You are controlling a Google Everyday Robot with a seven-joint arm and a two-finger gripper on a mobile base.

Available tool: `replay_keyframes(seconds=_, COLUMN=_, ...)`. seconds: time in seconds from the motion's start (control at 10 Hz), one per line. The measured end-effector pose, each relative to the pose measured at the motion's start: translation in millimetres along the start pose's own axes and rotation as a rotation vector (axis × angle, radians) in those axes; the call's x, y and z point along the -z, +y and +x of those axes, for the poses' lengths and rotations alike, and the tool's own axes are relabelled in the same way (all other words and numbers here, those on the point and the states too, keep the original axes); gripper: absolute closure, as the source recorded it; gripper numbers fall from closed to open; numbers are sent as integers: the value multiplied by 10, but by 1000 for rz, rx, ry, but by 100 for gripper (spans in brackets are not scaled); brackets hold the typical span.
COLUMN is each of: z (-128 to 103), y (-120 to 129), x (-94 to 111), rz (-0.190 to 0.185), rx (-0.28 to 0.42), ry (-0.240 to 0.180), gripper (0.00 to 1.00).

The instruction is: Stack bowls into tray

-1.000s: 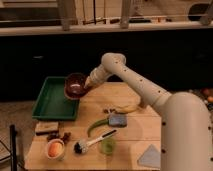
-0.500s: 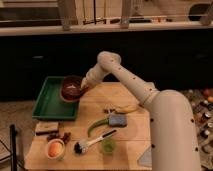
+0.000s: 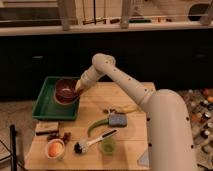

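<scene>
The bowl (image 3: 65,90) has moved left and slightly down over the last second, from above the right edge of the tray (image 3: 44,106) to low over the tray's right half. I judge that the carry is nearly done and only the setting-down and release remain, though I cannot tell whether the bowl already touches the tray floor. It is round, shallow and dark red-brown with a darker inside, roughly upright and seemingly empty, and the claw (image 3: 79,90) is clamped on its right rim above the counter (image 3: 125,135).
</scene>
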Motion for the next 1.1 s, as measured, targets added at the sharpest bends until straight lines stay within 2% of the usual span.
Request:
replay_keyframes(seconds=0.5, z=74, y=-109, x=-145, rz=11, rx=-25, ry=20, gripper=100)
replay_keyframes(seconds=1.1, z=50, y=-315, x=-463, rz=21, rx=-34, ry=0, gripper=100)
